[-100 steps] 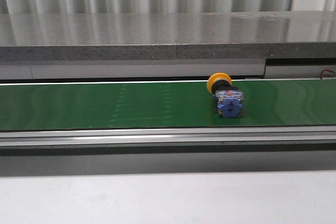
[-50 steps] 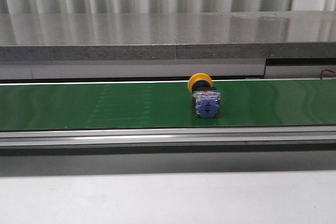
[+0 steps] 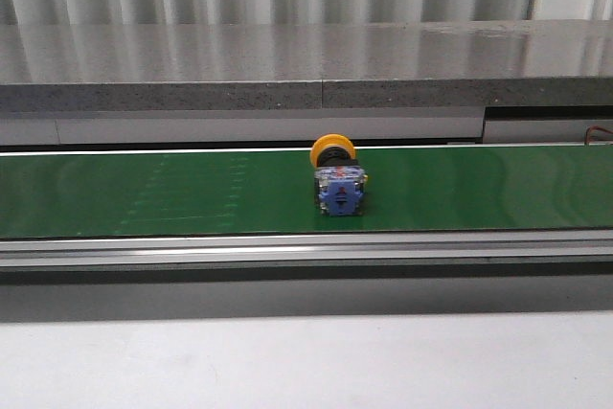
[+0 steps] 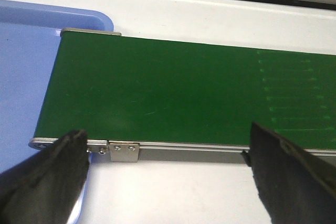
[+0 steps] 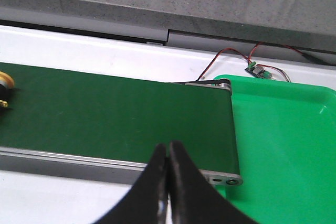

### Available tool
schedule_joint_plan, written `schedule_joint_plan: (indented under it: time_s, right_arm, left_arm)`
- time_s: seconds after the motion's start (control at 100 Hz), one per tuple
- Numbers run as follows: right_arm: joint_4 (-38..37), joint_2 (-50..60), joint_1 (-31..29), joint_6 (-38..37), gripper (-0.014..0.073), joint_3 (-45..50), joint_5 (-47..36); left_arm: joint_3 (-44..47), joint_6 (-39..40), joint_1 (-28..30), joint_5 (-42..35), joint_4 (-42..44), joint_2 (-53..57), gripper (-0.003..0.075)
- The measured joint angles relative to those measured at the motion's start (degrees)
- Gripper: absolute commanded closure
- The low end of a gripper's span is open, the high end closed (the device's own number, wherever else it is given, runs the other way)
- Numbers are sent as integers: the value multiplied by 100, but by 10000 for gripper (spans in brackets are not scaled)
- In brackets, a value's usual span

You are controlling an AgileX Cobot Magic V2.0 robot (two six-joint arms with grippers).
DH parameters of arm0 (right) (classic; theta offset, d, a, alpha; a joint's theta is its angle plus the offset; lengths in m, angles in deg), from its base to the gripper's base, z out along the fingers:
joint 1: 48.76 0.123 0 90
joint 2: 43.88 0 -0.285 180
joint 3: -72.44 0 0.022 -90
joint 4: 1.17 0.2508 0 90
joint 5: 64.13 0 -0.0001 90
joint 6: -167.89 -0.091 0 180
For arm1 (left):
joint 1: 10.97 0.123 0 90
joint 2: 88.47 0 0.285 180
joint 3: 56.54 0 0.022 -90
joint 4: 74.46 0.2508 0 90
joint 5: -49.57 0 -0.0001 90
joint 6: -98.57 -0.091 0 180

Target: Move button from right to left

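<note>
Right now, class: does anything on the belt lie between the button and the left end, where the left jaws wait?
Nothing visible does. The button sits near mid-belt, and the green belt to its left is bare. In the left wrist view, the left gripper is open by the belt's left end, with no object on that stretch.

Matt green belt [image 3: 192, 193], brushed metal rail [image 3: 287, 254]

Left gripper [image 4: 168, 182] fingers [image 4: 44, 182]: black, broad, wedge-shaped, with a rough matte surface and worn, slightly ragged edges.
Right gripper [image 5: 168, 177] fingers [image 5: 152, 187]: black, smooth, curved, tapering to narrow tips toward 12 o'clock.
</note>
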Motion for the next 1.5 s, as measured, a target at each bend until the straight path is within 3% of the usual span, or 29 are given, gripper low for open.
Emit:
schedule_joint_plan:
  time_s: [0.25,0.65,1.1,1.5]
  right_arm:
    - [0,0,0,0,661,0,0]
    - [0,0,0,0,661,0,0]
    - [0,0,0,0,661,0,0]
    - [0,0,0,0,661,0,0]
  left_arm:
    - [-13,-13,0,124,-81,-290,102]
    - [-737,-542,0,114,-841,-2034,102]
    - [-2026,-557,-1004,-135,-681,-3862,102]
    - [-2468,-434,-1823,-222,-612,-4715,102]
